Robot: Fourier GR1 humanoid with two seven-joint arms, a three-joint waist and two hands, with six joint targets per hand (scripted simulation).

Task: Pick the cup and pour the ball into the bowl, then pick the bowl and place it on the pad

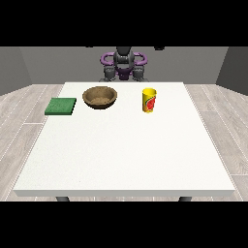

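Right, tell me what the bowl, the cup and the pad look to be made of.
The bowl: probably wood, matte, going by its mottled brown surface. The cup: likely plastic or coated paper, smooth yellow with a red printed patch; the look leaves it open. The pad: flat, even green and dull, perhaps foam, felt or rubber; no texture shows to settle it.

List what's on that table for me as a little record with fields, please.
cup: yellow with red mark, upright, at the view's right
bowl: brown, left of centre, apart from cup
pad: green, flat, at the view's left edge
ball: not visible
table: white
robot: behind far edge, hands not seen over table
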